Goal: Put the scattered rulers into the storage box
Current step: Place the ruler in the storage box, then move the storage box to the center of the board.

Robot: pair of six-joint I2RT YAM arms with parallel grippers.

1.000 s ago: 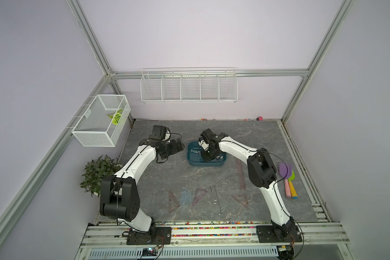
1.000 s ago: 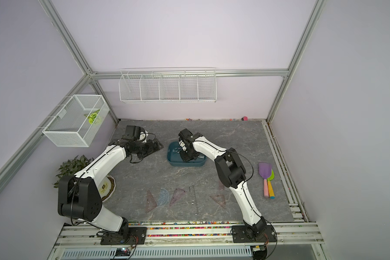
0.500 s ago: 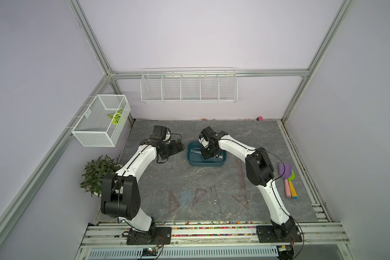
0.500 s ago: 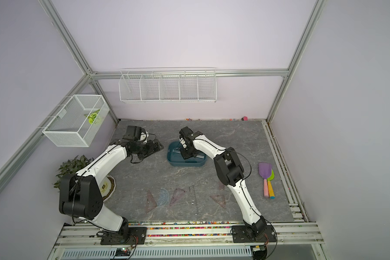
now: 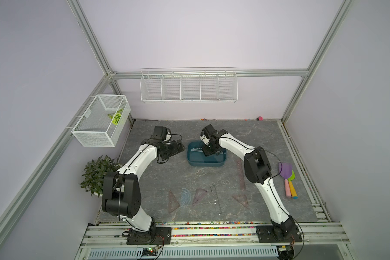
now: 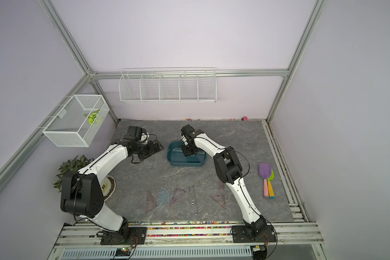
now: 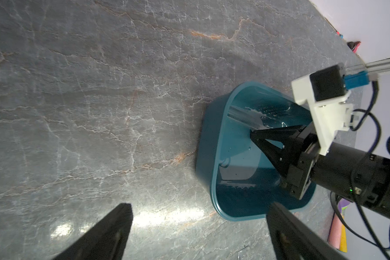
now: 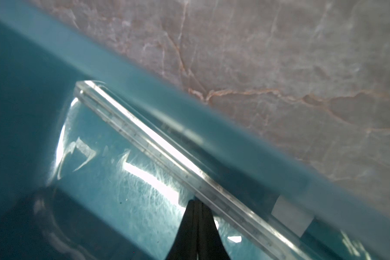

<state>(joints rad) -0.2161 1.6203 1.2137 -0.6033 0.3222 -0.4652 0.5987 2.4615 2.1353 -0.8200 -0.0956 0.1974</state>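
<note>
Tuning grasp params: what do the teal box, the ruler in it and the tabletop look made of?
The storage box looks like moulded plastic, glossy: rounded corners, sharp glare inside. The ruler is clear hard plastic, maybe acrylic: see-through, bright edge glints, printed ticks. The tabletop has a grey veined stone look, semi-gloss; could be laminate.

Wall rack (image 5: 188, 90); mesh basket (image 5: 92, 137) holding leaf (image 5: 115, 117); potted plant (image 5: 97, 173); pastel scoops (image 5: 287, 177).

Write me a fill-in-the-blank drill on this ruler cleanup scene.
The right gripper is ___ inside the storage box. The left gripper stands ___ beside the box. A clear ruler lies in the ___. On the table lie ___ triangles.
Missing: shut; open; storage box; three.
</note>
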